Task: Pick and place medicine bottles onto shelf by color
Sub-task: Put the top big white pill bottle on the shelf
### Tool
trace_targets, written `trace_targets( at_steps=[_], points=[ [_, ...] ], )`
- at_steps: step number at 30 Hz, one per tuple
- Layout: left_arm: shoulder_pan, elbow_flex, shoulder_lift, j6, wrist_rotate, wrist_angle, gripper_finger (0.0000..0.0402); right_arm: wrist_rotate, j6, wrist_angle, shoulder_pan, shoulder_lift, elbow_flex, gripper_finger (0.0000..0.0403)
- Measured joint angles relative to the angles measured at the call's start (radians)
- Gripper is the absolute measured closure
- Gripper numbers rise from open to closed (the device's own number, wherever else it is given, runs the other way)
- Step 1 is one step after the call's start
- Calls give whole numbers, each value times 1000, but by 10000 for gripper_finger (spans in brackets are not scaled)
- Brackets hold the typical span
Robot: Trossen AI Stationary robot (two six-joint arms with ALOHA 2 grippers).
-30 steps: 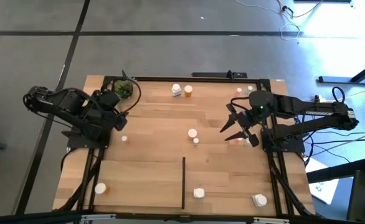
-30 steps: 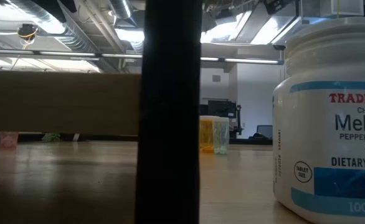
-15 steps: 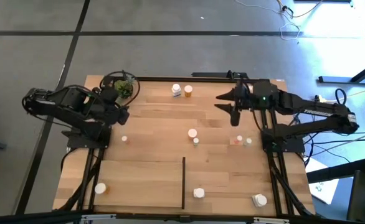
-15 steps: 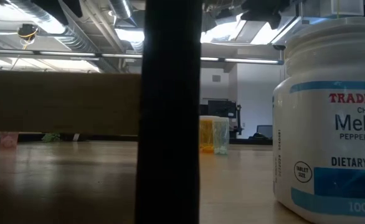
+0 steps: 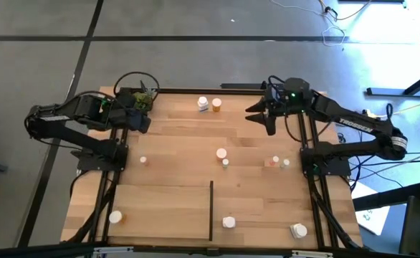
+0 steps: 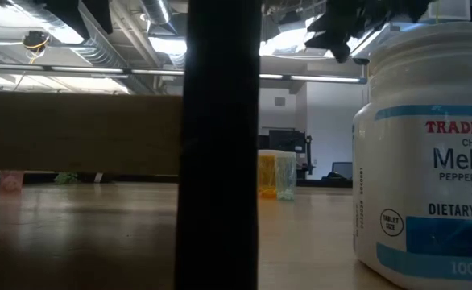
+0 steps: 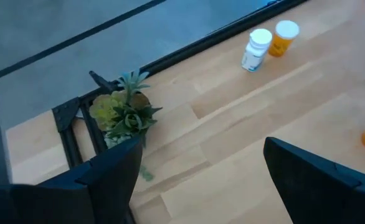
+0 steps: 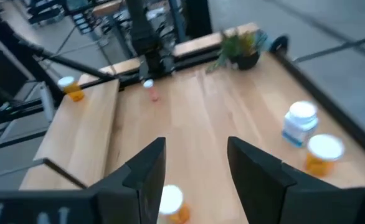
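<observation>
Medicine bottles stand scattered on the light-wood table point(image 5: 174, 193). A white one point(image 5: 203, 104) and an orange one point(image 5: 216, 105) are at the far edge. Two small ones point(image 5: 221, 153) stand mid-board, and others point(image 5: 278, 163) to their right. Three more point(image 5: 228, 223) stand along the near edge. My left gripper point(image 5: 141, 120) hovers open at the far left, beside the potted plant point(image 7: 123, 115). My right gripper point(image 5: 256, 115) hovers open at the far right, pointing toward the table's left. Nothing is between its fingers point(image 8: 145, 171).
A thin black divider strip point(image 5: 211, 209) runs from the near edge to mid-board. Black rails point(image 5: 231, 89) edge the board. In the low view a large white bottle point(image 6: 429, 153) stands close at the right, and the dark strip point(image 6: 220, 145) blocks the middle.
My right gripper has swung from above the small bottles at the right toward the far edge, turning to point toward the table's left. My left gripper has swung a little toward the far edge, nearer the plant. No bottle has moved.
</observation>
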Motion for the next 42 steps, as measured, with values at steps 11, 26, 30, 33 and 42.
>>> trace_targets(
  at_steps=[11, 26, 30, 33, 42],
  points=[
    [73, 0, 6, 98, 6, 108, 72, -143, -77, -270, -20, 293, 326, 228],
    [74, 0, 17, 110, 10, 122, 72, -123, -77, -485, -41, 491, 593, 228],
    [74, 0, 18, 110, 10, 122, 72, -123, -77, -492, -41, 492, 593, 228],
    [74, 0, 18, 110, 10, 122, 72, -122, -78, -489, -39, 492, 593, 228],
    [74, 0, 18, 111, 10, 121, 72, -10, -149, -447, -38, 492, 593, 228]
  ],
)
